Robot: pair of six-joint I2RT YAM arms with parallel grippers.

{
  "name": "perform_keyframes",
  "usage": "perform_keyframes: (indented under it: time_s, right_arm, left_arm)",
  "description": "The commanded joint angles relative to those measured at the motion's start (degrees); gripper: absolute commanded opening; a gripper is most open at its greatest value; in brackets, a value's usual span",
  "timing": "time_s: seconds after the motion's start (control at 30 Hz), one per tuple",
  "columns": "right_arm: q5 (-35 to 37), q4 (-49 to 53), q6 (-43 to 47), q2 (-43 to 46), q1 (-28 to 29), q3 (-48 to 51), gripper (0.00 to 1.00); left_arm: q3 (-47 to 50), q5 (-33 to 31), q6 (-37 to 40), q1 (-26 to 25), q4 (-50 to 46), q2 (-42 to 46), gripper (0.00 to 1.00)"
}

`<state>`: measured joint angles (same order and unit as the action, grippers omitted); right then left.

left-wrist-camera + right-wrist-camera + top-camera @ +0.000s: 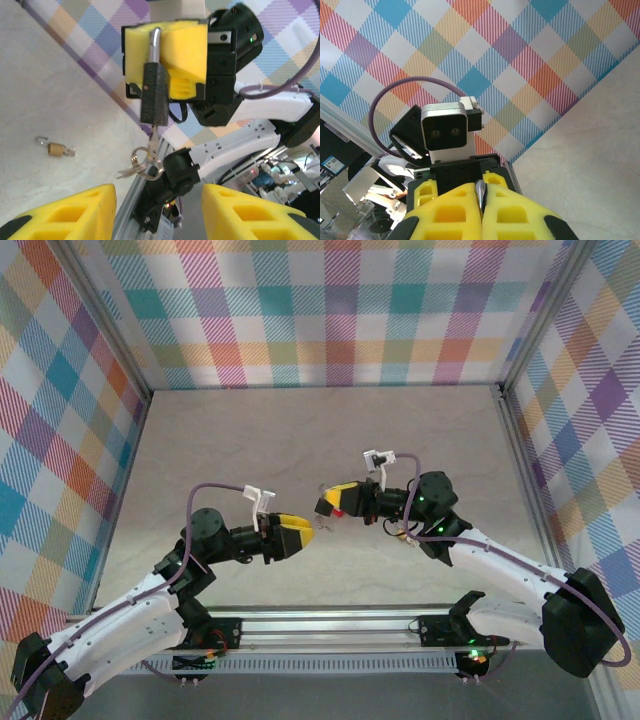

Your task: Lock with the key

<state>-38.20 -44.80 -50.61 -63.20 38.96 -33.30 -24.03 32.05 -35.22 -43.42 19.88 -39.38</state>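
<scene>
Left wrist: padlock is seen whole, pinched by its shackle in the closed right gripper, keys hung beneath; from the right wrist, the shackle tip is seen. Below the padlock, left gripper is held half-open, empty.

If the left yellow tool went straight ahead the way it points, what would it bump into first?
Most likely the bunch of silver metal keys dangling under the black rectangular padlock gripped by the right tool, though depth is unclear.
</scene>
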Motion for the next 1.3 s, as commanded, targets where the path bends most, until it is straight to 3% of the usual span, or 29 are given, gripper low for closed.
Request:
perform_keyframes:
  time_s: [0.0, 0.4, 0.67, 0.97, 1.27]
  right_arm:
    - [-0.8, -5.7, -1.8, -0.3, -0.2, 0.2, 0.00]
    - [0.8, -10.0, -5.1, -3.3, -0.2, 0.1, 0.00]
    - [3.2, -13.8, -7.5, -6.2, 0.1, 0.6, 0.00]
    - [12.0, -16.7, -9.8, -8.4, 1.0, 0.8, 0.00]
    - [13.2, -30.9, -15.6, -17.0, 1.9, 1.8, 0.00]
  left_arm:
    - [1.6, -3.1, -2.4, -0.4, 11.2, -0.1, 0.48]
    - [8.2, -7.2, -10.8, -0.4, 36.8, -7.1, 0.48]
    - [9.5, -9.5, -13.0, -0.4, 44.0, -10.8, 0.47]
    - [11.1, -11.2, -15.5, -0.4, 49.6, -14.4, 0.45]
    - [12.2, -14.6, -15.1, -0.4, 53.1, -15.2, 0.45]
